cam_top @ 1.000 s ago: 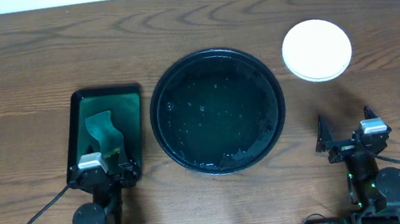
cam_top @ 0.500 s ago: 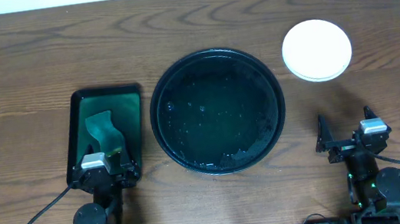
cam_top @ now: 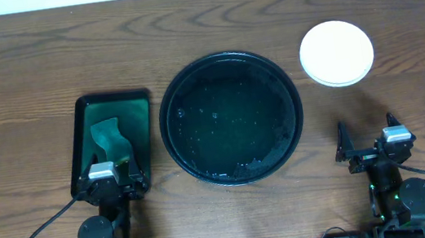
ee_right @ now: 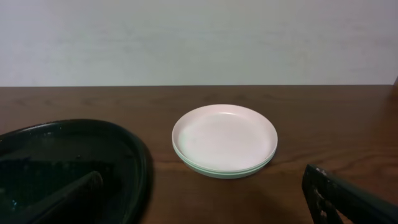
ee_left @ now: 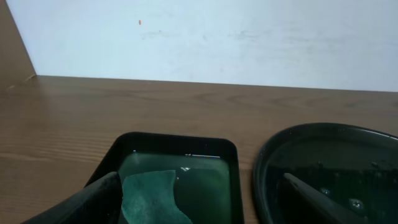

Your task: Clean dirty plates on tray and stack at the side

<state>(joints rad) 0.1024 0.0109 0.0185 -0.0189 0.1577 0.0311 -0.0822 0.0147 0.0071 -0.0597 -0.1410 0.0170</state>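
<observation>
Overhead: plates stacked on the worktop right of the tray, none left on it; straight ahead of the right pincer, far from the left pincer.
Left wrist: jaws apart, empty, by the green tray with cloth.
Right wrist: jaws apart, empty; stack dead ahead, well apart.

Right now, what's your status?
Left gripper open, empty; right gripper open, empty. Plates stacked right of tray; tray holds no plates. Nothing blocking either arm.
</observation>
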